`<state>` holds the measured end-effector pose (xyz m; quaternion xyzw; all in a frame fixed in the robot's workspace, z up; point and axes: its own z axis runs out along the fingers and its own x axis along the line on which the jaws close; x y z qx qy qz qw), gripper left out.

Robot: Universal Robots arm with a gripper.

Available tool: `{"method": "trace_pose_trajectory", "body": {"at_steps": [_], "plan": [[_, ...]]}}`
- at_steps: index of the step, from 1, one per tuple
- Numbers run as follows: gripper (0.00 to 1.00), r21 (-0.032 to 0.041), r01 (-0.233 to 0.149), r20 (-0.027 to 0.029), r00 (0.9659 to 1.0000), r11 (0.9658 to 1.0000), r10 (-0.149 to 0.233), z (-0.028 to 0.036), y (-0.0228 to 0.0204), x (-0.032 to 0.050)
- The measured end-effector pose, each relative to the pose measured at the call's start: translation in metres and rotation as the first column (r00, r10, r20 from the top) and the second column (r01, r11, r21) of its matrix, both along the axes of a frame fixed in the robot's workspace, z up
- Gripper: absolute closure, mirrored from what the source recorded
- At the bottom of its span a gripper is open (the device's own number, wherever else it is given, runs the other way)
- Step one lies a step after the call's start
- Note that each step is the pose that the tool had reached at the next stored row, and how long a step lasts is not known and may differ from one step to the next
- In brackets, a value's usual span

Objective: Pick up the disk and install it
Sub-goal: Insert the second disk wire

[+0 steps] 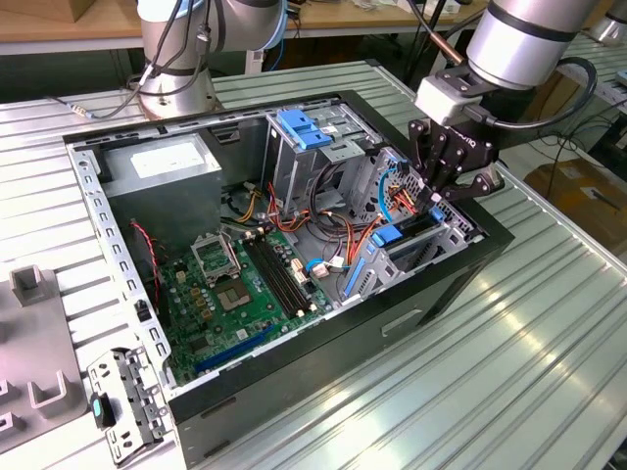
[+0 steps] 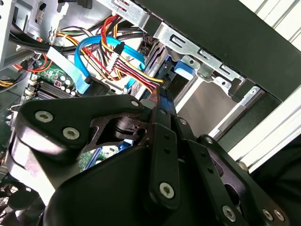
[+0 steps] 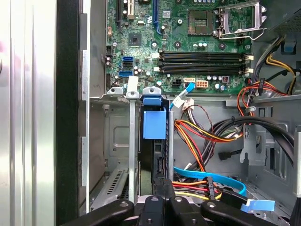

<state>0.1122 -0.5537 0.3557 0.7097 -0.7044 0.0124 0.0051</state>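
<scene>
- The disk (image 3: 154, 136) stands on edge in the drive cage (image 1: 431, 240) at the front corner of the open computer case (image 1: 93, 211); in the first wrist view its blue plastic rail end and dark edge sit between two grey metal uprights.
- The gripper (image 1: 443, 191) hangs directly over that slot, and its black linkages meet right at the disk's near end in the first wrist view.
- The black fingers (image 2: 162, 141) appear drawn together at the disk's near end, so the pincer looks shut and empty, though its tips are hidden behind the linkages.
- The green motherboard (image 1: 240, 289) lies flat on the case floor, with black memory slots and a square metal processor socket.
- Red, yellow and orange power wires and a flat blue data cable (image 3: 211, 176) tangle beside the cage.
- A grey power supply (image 1: 162, 166) with a white sticker sits at the far corner.
- The case rests on a ribbed aluminium table (image 1: 470, 382).
</scene>
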Motion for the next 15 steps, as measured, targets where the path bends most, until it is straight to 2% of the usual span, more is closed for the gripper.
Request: {"method": "trace_pose_trajectory", "body": {"at_steps": [11,12,14,15], "plan": [[0.89,0.0,0.0,0.0,1.0,1.0,0.0,-0.0001,0.0,-0.001],[0.89,0.0,0.0,0.0,1.0,1.0,0.0,-0.0001,0.0001,-0.002],[0.89,0.0001,0.0,0.0,1.0,1.0,0.0,-0.0004,0.0,-0.0118],[0.89,0.0001,0.0,0.0,1.0,1.0,0.0,-0.0004,-0.0001,-0.0125]]}}
